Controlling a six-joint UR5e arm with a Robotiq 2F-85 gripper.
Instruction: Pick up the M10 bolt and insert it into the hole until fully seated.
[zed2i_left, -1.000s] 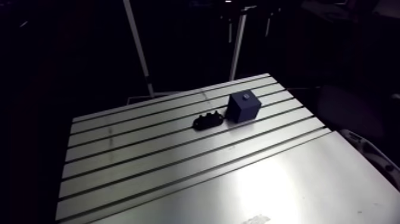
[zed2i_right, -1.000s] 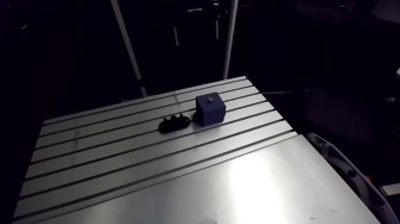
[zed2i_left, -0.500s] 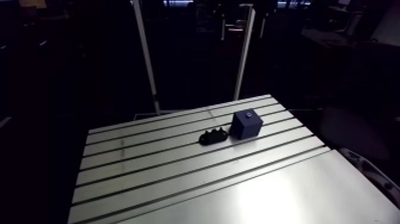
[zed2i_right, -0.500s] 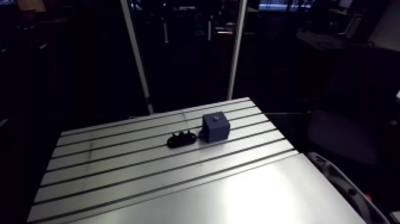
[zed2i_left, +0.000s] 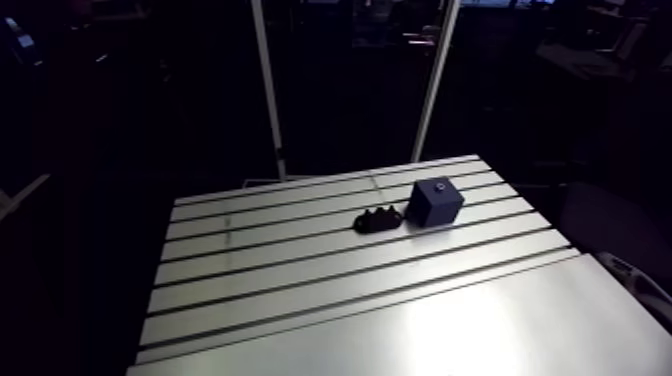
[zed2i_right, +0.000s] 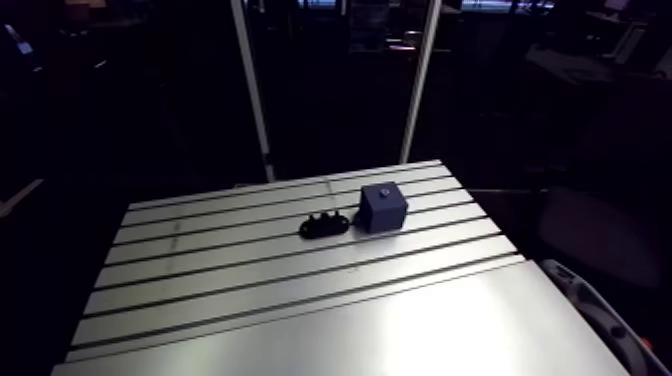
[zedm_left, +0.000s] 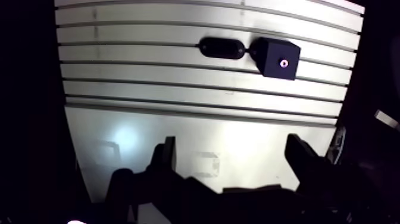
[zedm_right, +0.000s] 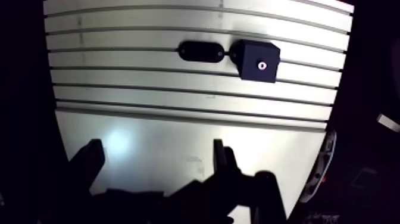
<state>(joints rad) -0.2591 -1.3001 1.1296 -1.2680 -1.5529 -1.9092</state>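
Seen in the wrist view: pincer spread wide, nothing between its two dark fingers, hovering over the smooth, bare near part of the tabletop. Well clear of anything to grasp.

Well ahead of the pincer, on the slotted part of the tabletop: a dark blue cube block, standing flat with one corner turned toward the arm. On its upper face, a small round metal head, a pale ring with a dark middle. A bolt sits in the block.

Just beside the block, along the same strip between two slots: a low black oval holder. Touching the block or a hair apart, cannot tell.

From the arm view: a few small dark nubs rising upright from the holder, too dim and small to tell apart. Which of them, if any, is the M10 bolt: cannot tell.

Pincer out of sight in the arm view.
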